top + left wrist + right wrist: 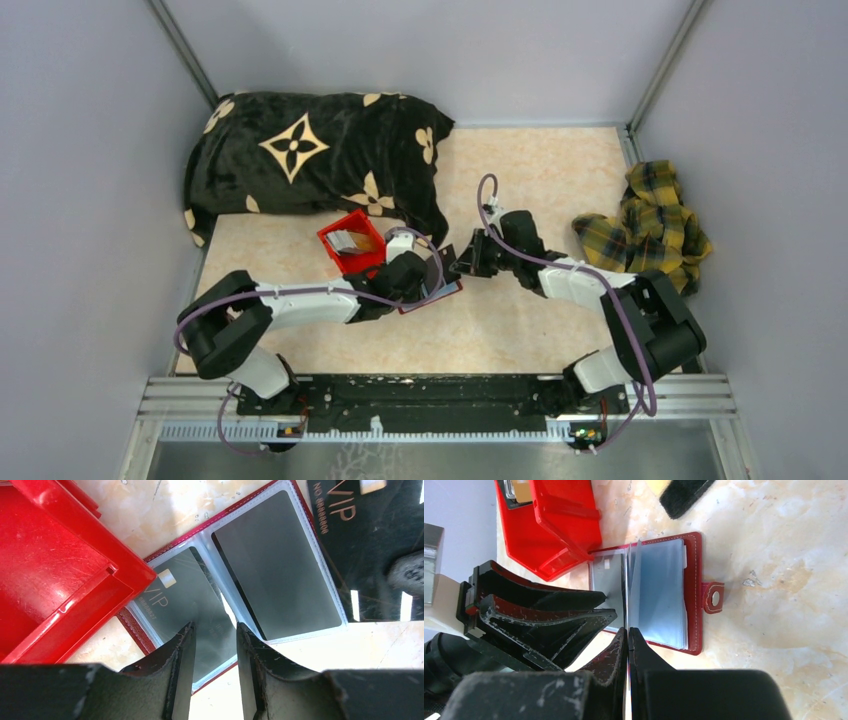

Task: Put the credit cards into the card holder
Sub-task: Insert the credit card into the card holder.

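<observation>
Marbled beige table (540, 180), grey walls. Open card holder (693, 570) at centre of top view, touching red bin (50, 570). Above its left sleeve with black VIP card (185, 595), left gripper (215, 630) jaws apart, empty. At fold, right gripper (628, 632) pinched on third black card (370, 555), held on edge.

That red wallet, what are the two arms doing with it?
The card holder lies open beside a red bin, two cards already in sleeves. The right pincer is shut on a black card, held on edge above the pages, probably next to go in. The left pincer, open, hovers over one sleeved card.
</observation>
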Robot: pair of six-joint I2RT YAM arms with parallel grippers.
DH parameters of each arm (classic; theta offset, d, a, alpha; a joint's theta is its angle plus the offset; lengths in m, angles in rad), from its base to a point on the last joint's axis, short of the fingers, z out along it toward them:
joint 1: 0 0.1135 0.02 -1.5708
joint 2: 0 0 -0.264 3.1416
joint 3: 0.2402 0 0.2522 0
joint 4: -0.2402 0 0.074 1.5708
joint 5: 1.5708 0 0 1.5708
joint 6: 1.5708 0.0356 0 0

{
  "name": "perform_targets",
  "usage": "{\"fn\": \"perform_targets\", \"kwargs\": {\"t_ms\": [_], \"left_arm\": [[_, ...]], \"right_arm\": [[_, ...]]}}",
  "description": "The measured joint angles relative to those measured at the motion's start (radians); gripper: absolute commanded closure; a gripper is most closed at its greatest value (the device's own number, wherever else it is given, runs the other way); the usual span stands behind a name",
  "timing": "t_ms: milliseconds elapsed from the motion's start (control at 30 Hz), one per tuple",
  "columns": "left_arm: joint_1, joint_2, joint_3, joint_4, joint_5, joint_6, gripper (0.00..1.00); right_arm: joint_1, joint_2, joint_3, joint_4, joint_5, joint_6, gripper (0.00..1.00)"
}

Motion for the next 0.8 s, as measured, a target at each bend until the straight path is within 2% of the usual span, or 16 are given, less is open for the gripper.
{"fn": "perform_targets", "kwargs": {"t_ms": [333,800], "left_arm": [[-0.007,-0.006,0.000,-0.013,-0.016,-0.005,0.52],[-0.023,-0.173,-0.003,-0.067,-0.080,-0.028,0.49]], "right_arm": [[0.060,0.061,0.000,0.051,-0.010,0.027,1.00],[0.106,0.074,0.000,0.071,0.002,0.035,1.00]]}}
